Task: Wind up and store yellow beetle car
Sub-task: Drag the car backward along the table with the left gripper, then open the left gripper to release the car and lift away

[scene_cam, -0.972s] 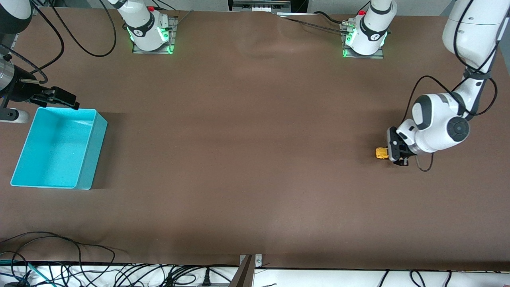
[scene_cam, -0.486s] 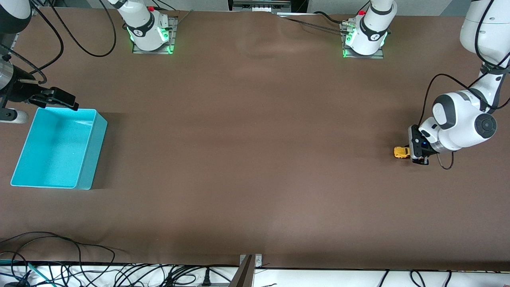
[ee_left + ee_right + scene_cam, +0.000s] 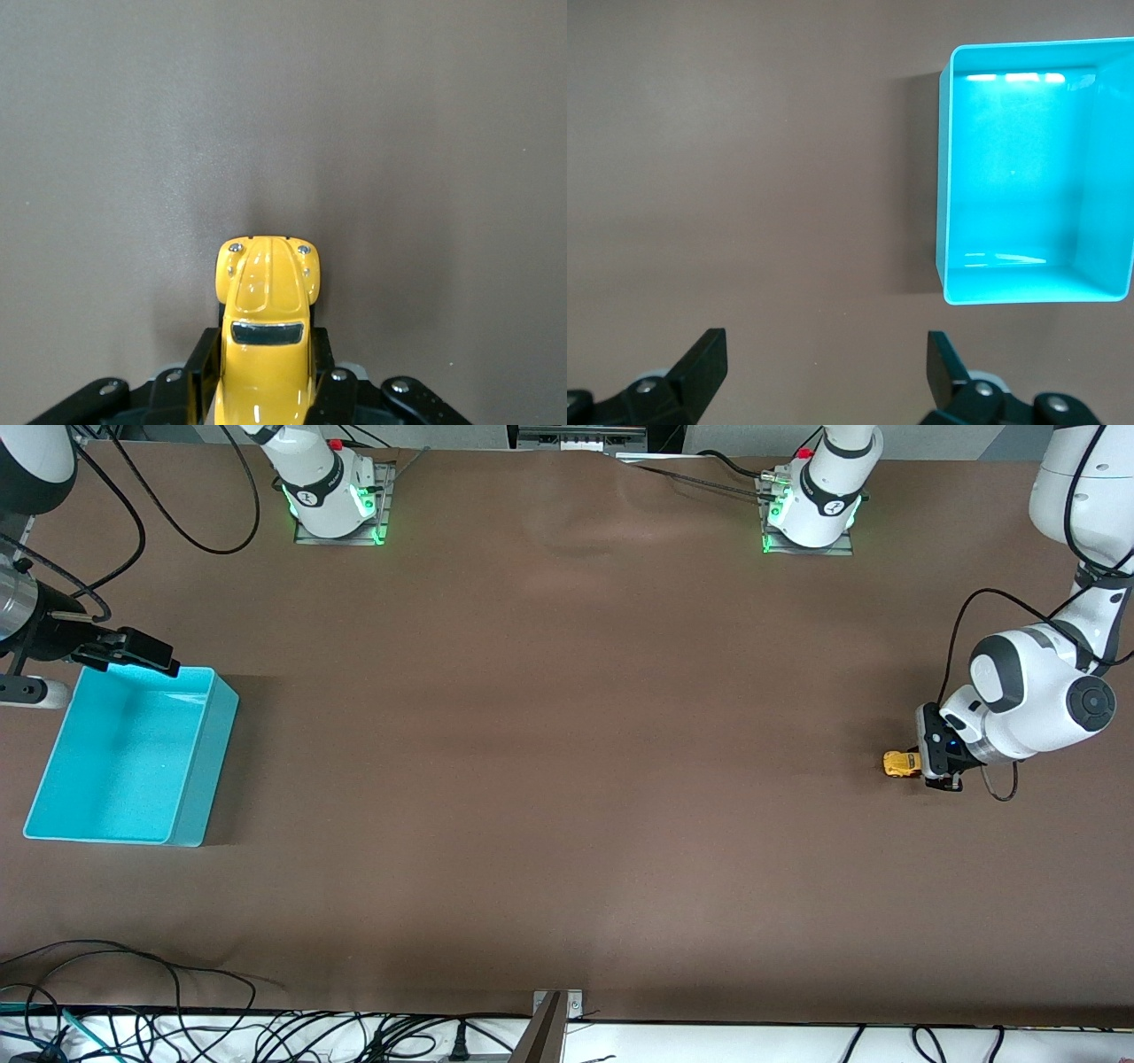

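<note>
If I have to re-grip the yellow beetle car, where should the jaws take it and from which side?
Take the yellow beetle car across its flat sides at the rear half, as the left gripper does now: low, coming in from above, one jaw on each flank. The domed roof and hood would likely slip; the sides are parallel, and its wheels stay on the table.

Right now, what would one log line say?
left gripper: shut on yellow beetle car, on table | right gripper: open, waiting by turquoise bin

One yellow beetle car (image 3: 901,763) and one turquoise bin (image 3: 133,755) sit on the single brown worktop (image 3: 567,779). Two white robot arms reach over it, from two bases lit green.
</note>
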